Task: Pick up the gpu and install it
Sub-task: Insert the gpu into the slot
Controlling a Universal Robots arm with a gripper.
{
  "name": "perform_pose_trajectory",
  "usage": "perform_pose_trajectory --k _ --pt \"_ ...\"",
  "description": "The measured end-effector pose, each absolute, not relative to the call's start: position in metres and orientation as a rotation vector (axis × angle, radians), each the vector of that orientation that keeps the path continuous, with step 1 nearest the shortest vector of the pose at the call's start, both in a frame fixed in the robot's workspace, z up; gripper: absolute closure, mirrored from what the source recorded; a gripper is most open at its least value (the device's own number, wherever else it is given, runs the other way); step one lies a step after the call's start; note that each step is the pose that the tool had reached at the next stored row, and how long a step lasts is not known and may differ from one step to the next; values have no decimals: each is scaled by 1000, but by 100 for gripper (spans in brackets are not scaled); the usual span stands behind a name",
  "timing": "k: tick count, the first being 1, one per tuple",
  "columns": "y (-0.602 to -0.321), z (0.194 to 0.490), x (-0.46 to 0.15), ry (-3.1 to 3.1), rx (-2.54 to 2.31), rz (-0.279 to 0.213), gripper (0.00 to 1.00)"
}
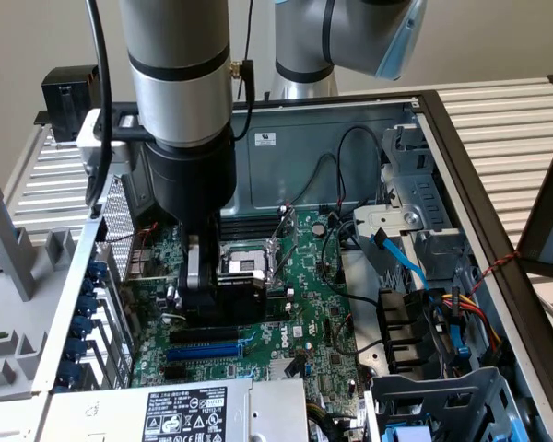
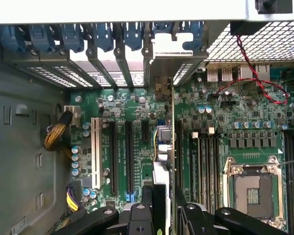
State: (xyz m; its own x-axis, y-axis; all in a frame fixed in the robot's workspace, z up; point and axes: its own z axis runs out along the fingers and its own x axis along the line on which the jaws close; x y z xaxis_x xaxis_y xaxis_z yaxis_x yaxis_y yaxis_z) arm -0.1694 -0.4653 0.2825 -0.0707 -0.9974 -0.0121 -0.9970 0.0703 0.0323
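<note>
One end effector, mine, is reaching down into the open computer case on the exterior view's left side of the motherboard.

Exterior view:
- The end effector is clenching the gpu, whose black shroud is showing just to the exterior view's right of my silver finger.
- The gpu is hanging directly under my wrist, low over the board, just above the black slot and the blue slot. I cannot tell whether its edge is touching a slot.
- Its long axis is running parallel to those slots.

Wrist view:
- The end effector is gripping the gpu edge-on, one finger on each side.
- The card is appearing as a thin green line stretching away from me toward the case's rear wall.
- Its silver bracket is sitting at the rear openings, among the blue clips.
- The card is lying parallel to the white slot, between the long black slots and the CPU socket.
- I judge the seating direction to be straight down, away from my wrist.
</note>
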Motion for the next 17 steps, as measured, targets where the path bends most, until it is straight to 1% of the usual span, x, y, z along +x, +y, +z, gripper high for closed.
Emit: perform_pose_trajectory --k 17 --pt "-463 275 -171 -2274 2145 -52 73"
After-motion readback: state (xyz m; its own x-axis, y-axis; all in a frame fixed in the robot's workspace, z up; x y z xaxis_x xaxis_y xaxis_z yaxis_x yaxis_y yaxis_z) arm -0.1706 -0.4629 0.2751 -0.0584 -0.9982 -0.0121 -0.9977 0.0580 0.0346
